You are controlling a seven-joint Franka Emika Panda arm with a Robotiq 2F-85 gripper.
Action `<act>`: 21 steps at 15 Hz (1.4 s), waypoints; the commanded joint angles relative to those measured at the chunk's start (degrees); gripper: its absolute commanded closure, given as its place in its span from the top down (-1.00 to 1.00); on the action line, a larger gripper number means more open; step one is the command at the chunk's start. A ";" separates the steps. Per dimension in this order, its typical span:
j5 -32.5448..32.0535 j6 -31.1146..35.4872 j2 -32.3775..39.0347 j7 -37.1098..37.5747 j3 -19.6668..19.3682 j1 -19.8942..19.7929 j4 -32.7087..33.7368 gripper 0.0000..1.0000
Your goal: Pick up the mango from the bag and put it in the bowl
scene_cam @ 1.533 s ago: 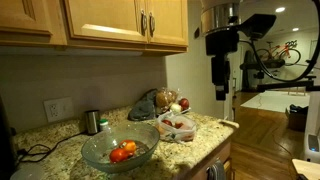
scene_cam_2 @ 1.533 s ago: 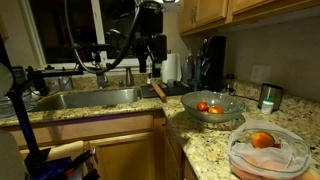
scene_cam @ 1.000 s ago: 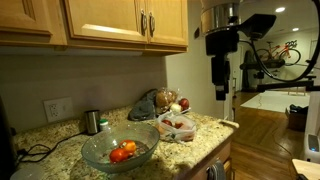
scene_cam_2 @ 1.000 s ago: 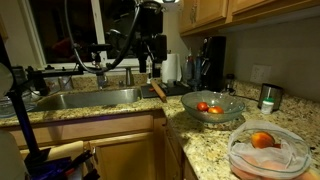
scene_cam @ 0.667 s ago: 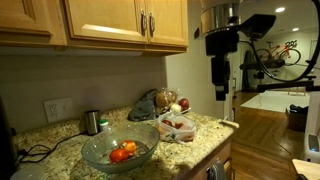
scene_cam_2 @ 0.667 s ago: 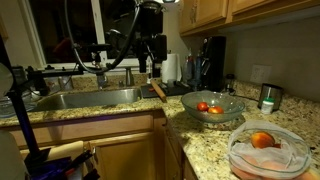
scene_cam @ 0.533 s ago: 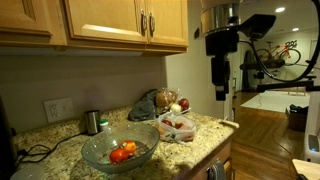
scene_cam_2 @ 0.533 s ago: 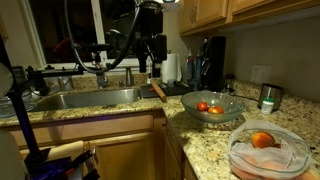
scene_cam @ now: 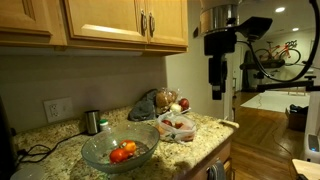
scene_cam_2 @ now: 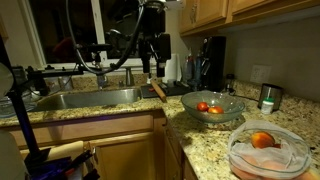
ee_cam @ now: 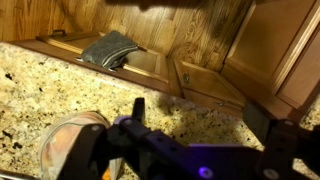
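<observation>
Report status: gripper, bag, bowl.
Gripper open, empty, high above counter. Bag untouched, mango inside. Bowl already holds red fruit.

I have open air on every side of the gripper (scene_cam: 216, 91), which hangs high off the front corner of the counter (scene_cam: 207, 127). From there, nothing stands above the bag (scene_cam: 177, 126), so its top is reachable from overhead. The wall cabinets (scene_cam: 105, 22) cap the height over the back of the counter. A dark heap (scene_cam: 147, 104) crowds the bag's rear. The bowl (scene_cam: 118, 148) is open-topped, with 2 red fruits inside, and a steel cup (scene_cam: 92, 121) stands behind it.
</observation>
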 commanded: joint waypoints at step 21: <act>-23.22 29.39 14.86 17.69 -3.53 -13.20 -1.49 1.00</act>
